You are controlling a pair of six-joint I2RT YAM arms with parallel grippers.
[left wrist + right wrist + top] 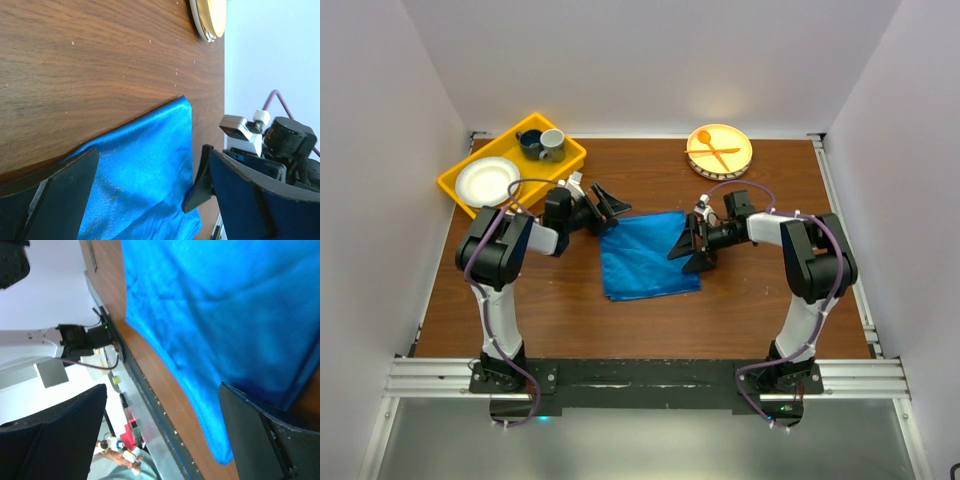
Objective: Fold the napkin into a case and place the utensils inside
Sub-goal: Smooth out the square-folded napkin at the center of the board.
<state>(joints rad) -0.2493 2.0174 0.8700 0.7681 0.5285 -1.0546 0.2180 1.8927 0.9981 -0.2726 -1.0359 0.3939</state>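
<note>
The bright blue napkin (645, 255) lies flat on the wooden table as a rough square, with no narrow case shape showing. My left gripper (605, 207) hangs open just over its far left corner. In the left wrist view the cloth (140, 175) spreads between that gripper's (152, 155) wide jaws. My right gripper (692, 245) is open at the napkin's right edge, one finger (197, 185) hovering over the cloth's border. In the right wrist view the napkin (225, 305) fills the top, and nothing sits in that gripper (162, 390). The utensils are on the yellow plate.
A yellow tray (450, 190) at the back left holds a white plate (487, 180) and two cups (542, 143). A yellow plate (732, 165) at the back right carries an orange plastic spoon and fork (715, 148). A metal rail (640, 378) runs along the near edge.
</note>
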